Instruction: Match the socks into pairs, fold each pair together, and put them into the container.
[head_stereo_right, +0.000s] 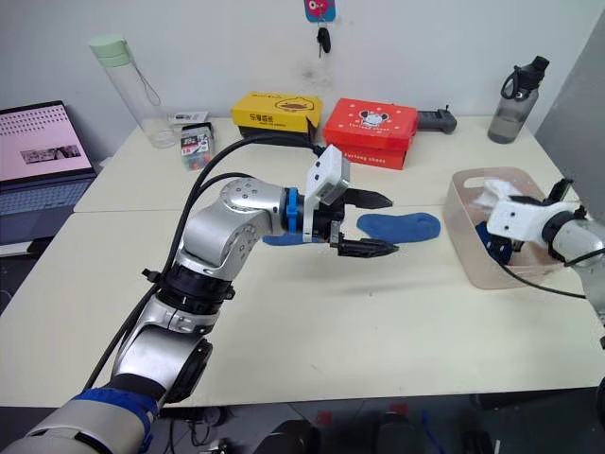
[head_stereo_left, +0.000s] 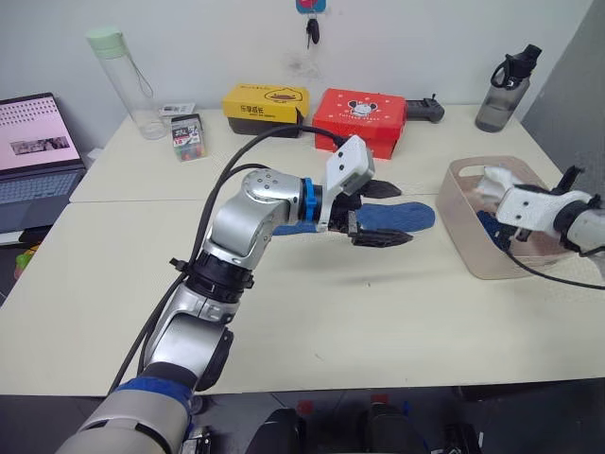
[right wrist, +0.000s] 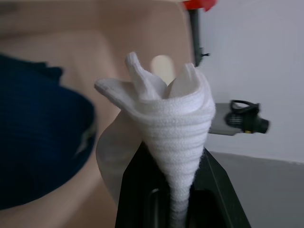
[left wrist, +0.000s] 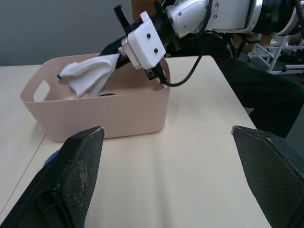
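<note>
My left gripper [head_stereo_left: 386, 214] hangs open well above the table, its fingers [left wrist: 71, 180] spread wide and holding nothing. A medium blue sock [head_stereo_left: 402, 218] lies flat on the table right under and beyond it, and more blue fabric [head_stereo_right: 277, 239] shows behind the wrist. At the right stands the pale pink container [head_stereo_left: 470, 248]. My right gripper [left wrist: 116, 57] reaches into it, shut on a bunched white sock [right wrist: 171, 118] held over the basin's inside. A dark navy sock [right wrist: 38, 137] lies in the container below.
A yellow box [head_stereo_left: 265, 106] and a red box [head_stereo_left: 359, 118] stand along the back, with a black controller [head_stereo_left: 423, 111] beside them. A clear bottle [head_stereo_left: 128, 80], a small pack [head_stereo_left: 187, 137], a dark bottle [head_stereo_left: 506, 90] and a laptop [head_stereo_left: 33, 151] are nearby.
</note>
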